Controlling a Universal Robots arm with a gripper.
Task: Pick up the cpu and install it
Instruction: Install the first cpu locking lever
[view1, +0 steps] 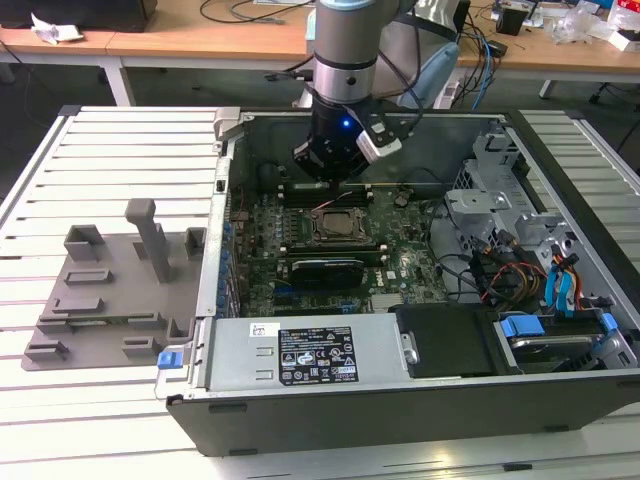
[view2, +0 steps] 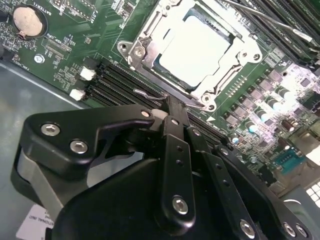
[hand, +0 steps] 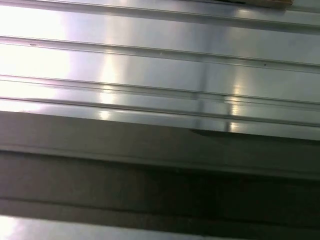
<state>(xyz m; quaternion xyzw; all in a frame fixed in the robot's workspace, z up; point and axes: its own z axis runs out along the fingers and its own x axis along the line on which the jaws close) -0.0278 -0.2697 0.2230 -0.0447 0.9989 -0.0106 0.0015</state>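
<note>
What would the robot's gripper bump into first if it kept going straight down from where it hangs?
Probably the black memory slots just behind the metal-framed socket holding the shiny silver square cpu; the gripper hangs above them, though depth is unclear.

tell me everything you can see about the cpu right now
The cpu is a flat square chip with a bright silvery metal top and a thin dark rim. It lies flat in the motherboard socket, ringed by the socket's metal frame, which looks open. In the exterior view it sits mid-board, just below the gripper. Nothing grips it; the gripper is clear of it.
</note>
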